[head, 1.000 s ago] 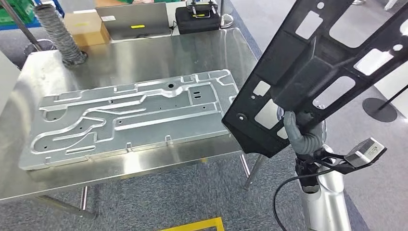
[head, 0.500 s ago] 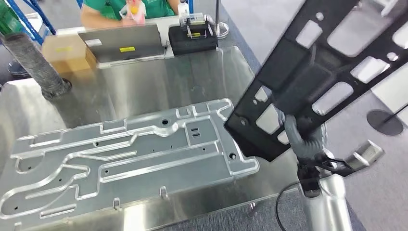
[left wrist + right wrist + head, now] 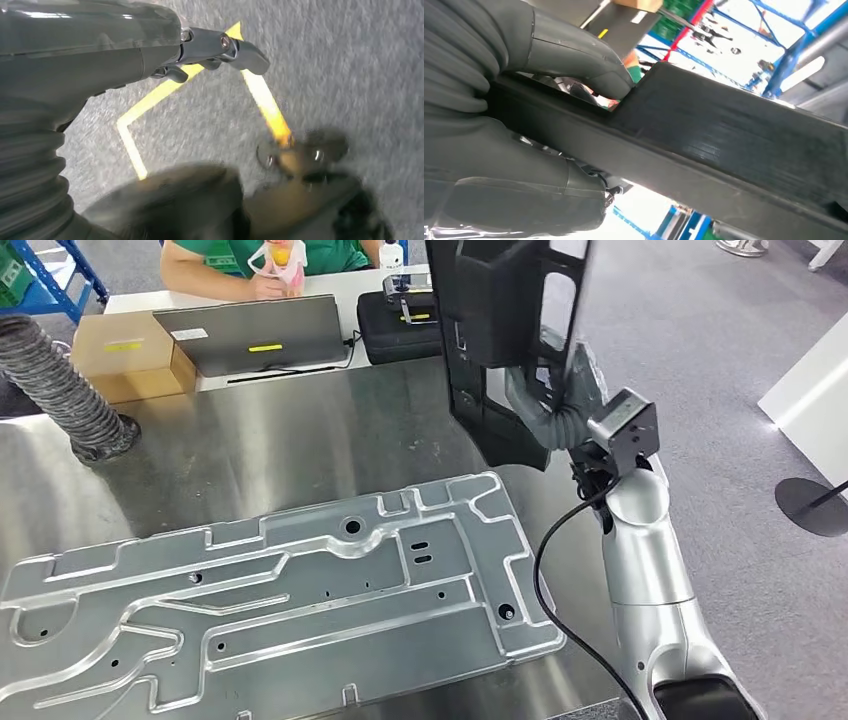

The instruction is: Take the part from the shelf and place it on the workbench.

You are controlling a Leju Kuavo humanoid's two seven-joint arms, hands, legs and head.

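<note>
Above the far right edge of the counter (image 3: 300,440), we see the right robot hand (image 3: 545,405) gripping the black part (image 3: 500,330) upright and airborne, so retrieval is done and placement remains.

Steel workbench (image 3: 300,445) carries machined aluminium plate (image 3: 270,600), hose end (image 3: 95,430).

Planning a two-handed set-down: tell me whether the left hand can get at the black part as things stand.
Probably not yet. The left hand hangs low over the floor's yellow tape, holding nothing, while the right hand holds the black part high above the workbench.
</note>
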